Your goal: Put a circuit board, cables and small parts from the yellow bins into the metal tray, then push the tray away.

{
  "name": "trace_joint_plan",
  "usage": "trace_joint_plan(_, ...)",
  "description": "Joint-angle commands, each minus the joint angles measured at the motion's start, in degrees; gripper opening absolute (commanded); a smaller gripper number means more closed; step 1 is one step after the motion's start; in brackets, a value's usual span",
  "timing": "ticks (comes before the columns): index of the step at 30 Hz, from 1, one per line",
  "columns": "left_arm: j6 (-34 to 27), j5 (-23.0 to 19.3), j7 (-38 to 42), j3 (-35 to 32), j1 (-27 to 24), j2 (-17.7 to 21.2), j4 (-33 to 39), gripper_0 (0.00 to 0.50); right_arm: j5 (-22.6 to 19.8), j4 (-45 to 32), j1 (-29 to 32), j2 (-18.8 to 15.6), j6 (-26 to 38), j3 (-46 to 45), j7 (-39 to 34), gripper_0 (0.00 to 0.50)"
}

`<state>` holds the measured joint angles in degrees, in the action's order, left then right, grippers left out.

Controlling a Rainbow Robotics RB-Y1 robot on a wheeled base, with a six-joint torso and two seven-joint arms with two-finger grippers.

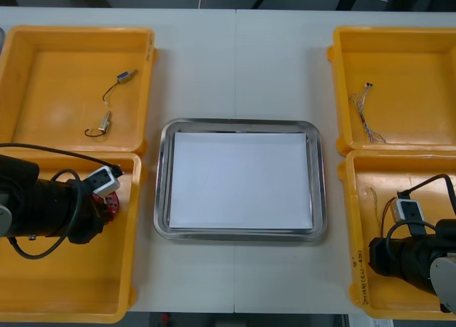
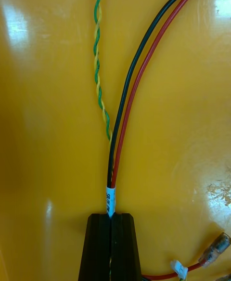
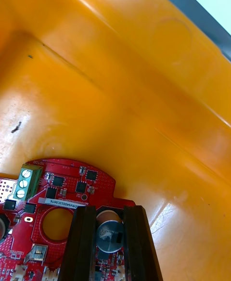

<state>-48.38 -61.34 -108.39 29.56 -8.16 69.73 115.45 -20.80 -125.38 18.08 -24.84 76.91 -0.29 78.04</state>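
A round red circuit board (image 3: 53, 199) lies in the near-left yellow bin (image 1: 64, 298). My left gripper (image 3: 110, 210) is shut on the board's edge, with a round metal piece of the board between its fingers; in the front view the board (image 1: 112, 206) peeks out under the left gripper (image 1: 104, 200). My right gripper (image 2: 111, 216) is down in the near-right yellow bin (image 1: 356, 220), shut on a black and red cable (image 2: 126, 93) at its white label. A twisted green and yellow cable (image 2: 98, 64) lies beside it. The metal tray (image 1: 164, 199), white inside, sits between the bins.
The far-left yellow bin (image 1: 43, 56) holds two small metal parts (image 1: 126, 76) with thin black leads. A thin bundle of cable (image 1: 367, 113) lies in the far-right yellow bin (image 1: 434, 49). The bin wall (image 3: 159, 69) rises close beyond the left fingers.
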Motion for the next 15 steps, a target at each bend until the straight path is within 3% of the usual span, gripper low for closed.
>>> trace_joint_plan(1,-0.4,-1.4,-7.1,-3.5,-1.0,2.3,1.7,0.000,-0.5,-1.2,1.7,0.5,-0.7,-0.6,-1.6,0.000)
trace_joint_plan(5,-2.7,-2.2,-6.5,-6.1,-0.9,2.0,2.1,0.000,-1.0,-3.6,1.6,-0.3,0.5,-2.7,-1.4,0.000)
trace_joint_plan(10,-6.5,-3.0,-6.0,-12.8,2.1,1.1,3.6,0.000,-2.5,-8.5,1.3,-1.3,6.7,-5.6,-1.7,0.000)
trace_joint_plan(15,-11.8,-4.0,-5.0,-18.4,3.5,-0.3,4.8,0.000,-9.3,-14.8,0.5,-2.4,14.9,-11.9,-1.4,0.000)
